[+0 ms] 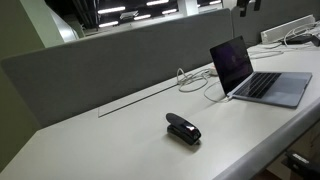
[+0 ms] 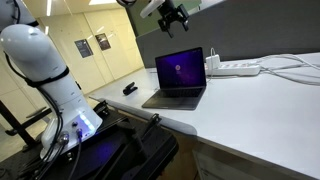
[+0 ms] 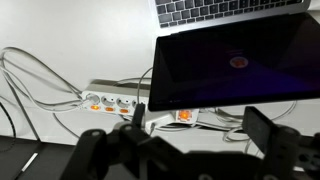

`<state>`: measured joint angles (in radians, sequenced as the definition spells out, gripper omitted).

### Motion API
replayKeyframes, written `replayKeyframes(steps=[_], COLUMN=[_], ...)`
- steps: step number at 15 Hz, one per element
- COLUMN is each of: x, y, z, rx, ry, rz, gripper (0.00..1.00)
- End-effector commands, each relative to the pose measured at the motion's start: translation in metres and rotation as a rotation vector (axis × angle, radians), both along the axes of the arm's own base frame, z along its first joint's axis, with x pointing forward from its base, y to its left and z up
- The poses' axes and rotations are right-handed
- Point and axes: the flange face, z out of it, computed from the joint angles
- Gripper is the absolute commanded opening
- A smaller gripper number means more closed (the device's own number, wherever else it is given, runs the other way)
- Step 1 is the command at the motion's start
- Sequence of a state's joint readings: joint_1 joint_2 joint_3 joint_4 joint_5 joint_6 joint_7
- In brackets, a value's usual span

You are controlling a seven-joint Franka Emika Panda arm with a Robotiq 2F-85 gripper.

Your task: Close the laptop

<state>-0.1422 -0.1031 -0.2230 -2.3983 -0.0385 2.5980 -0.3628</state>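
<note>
Thin silver-grey laptop [image 2: 178, 80]: lid upright, screen lit (closing not begun). Black Robotiq gripper [image 2: 174, 22]: hovers above, jaws spread, empty.

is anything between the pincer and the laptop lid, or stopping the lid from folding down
Nothing visible does. The pincer hangs in open air above the laptop, and the keyboard is bare. The power strip lies behind the lid, out of its closing path.
</note>
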Motion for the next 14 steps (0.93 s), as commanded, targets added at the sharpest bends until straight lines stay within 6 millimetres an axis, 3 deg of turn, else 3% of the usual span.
replayKeyframes(steps=[1, 8, 14], x=[0.000, 0.037, 0.076], y=[0.000, 0.025, 0.048], z=[0.001, -0.024, -0.026], rx=[-0.001, -0.029, -0.085], ry=[0.000, 0.166, 0.156], rz=[-0.001, 0.168, 0.346], gripper=[1.00, 1.00, 1.00])
